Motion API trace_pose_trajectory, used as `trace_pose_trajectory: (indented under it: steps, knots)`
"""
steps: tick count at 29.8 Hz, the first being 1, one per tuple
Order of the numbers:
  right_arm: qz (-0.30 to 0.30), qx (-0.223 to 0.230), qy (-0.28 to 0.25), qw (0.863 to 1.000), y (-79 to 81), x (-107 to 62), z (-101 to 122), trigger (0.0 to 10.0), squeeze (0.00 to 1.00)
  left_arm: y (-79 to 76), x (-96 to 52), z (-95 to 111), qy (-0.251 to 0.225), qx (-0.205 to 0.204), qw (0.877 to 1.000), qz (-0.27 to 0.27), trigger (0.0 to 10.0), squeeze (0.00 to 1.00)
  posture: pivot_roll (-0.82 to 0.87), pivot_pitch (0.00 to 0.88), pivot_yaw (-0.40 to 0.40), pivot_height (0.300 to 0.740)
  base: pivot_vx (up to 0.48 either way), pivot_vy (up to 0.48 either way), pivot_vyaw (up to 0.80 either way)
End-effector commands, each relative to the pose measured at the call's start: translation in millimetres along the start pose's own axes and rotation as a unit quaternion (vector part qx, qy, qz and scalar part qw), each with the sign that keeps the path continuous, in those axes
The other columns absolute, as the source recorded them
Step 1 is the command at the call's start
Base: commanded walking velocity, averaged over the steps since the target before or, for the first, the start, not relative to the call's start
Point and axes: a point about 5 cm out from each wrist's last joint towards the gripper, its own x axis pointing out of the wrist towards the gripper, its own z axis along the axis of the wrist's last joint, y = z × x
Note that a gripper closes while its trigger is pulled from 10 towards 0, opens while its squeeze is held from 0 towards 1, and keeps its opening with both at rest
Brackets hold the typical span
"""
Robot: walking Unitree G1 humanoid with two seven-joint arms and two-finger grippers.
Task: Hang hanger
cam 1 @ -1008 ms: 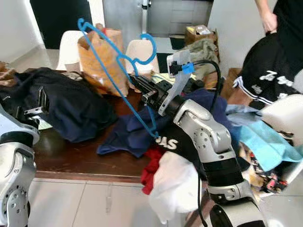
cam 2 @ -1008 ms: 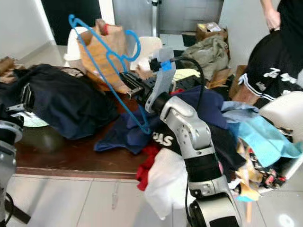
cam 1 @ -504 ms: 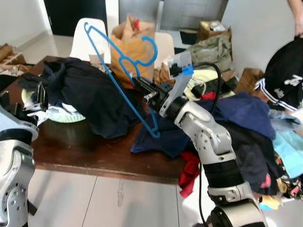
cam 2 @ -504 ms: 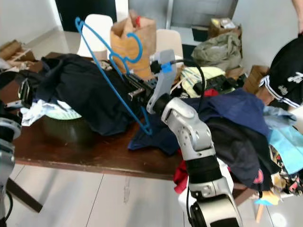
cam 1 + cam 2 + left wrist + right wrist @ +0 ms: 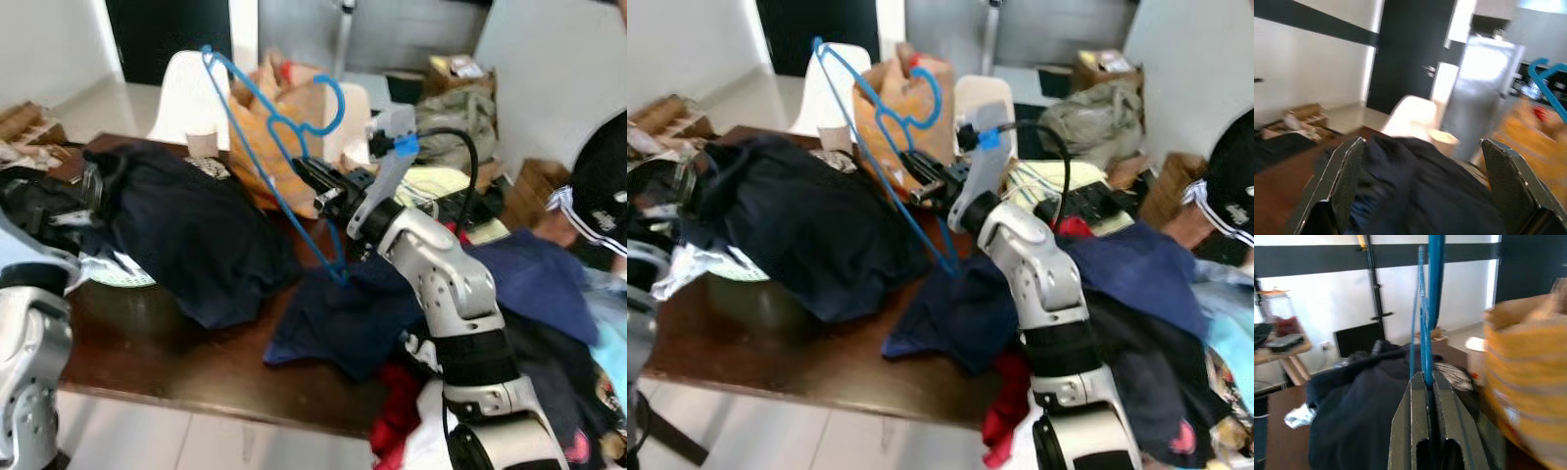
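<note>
Reaching forward over the table (image 5: 147, 343), the right gripper (image 5: 312, 180) squeezes the blue hanger (image 5: 279, 137) tight, while the left gripper (image 5: 1420, 196) stays spread wide.

- Dark brown wooden desk (image 5: 147, 338), its near edge bare and glossy.
- A big dark navy garment (image 5: 196, 235) is heaped over the desk's left half.
- A pale crumpled cloth (image 5: 118, 277) peeks out from under it at the left edge.
- A blue cloth (image 5: 343, 323) is spread mid-desk, drooping toward the near edge.
- More clothes, red fabric (image 5: 1009, 411) among them, spill over the right end.
- An orange-brown paper bag (image 5: 901, 108) stands at the far edge.
</note>
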Motion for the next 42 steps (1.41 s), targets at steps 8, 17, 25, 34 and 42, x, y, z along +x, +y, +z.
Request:
trace_pose_trajectory:
  steps: [8, 17, 25, 34, 42]
  knots:
    - [-0.002, -0.007, -0.010, 1.000, -6.1, -4.1, 6.3, 10.0, 0.00, -0.4, -4.6, -2.1, 0.003, -0.007, 1.000, 0.022, 10.0, 0.00, 0.06, 0.002, -0.058, 0.740, 0.273, 0.000, 0.00]
    - [-0.020, -0.019, -0.010, 1.000, -16.7, -7.7, 10.8, 10.0, 0.00, 15.2, -10.5, -10.9, 0.040, -0.013, 0.997, 0.062, 10.0, 0.00, 0.06, 0.006, -0.056, 0.740, 0.000, 0.000, 0.00]
    - [-0.038, -0.037, -0.004, 0.999, -28.1, -12.0, 16.1, 10.0, 0.00, 26.5, -19.5, -28.1, 0.094, -0.047, 0.988, 0.112, 10.0, 0.00, 0.05, 0.007, -0.061, 0.740, 0.000, 0.000, 0.00]
    - [-0.042, -0.046, -0.001, 0.998, -29.6, -13.8, 17.9, 10.0, 0.00, 31.5, -3.9, -37.6, 0.129, -0.088, 0.983, 0.101, 10.0, 0.00, 0.03, 0.000, -0.064, 0.740, 0.000, 0.000, 0.00]
    - [-0.039, -0.051, 0.005, 0.998, -30.2, -15.1, 18.9, 10.0, 0.00, 73.6, 17.2, -39.8, 0.145, -0.080, 0.978, 0.128, 10.0, 0.00, 0.02, 0.002, -0.081, 0.740, 0.000, 0.000, 0.00]
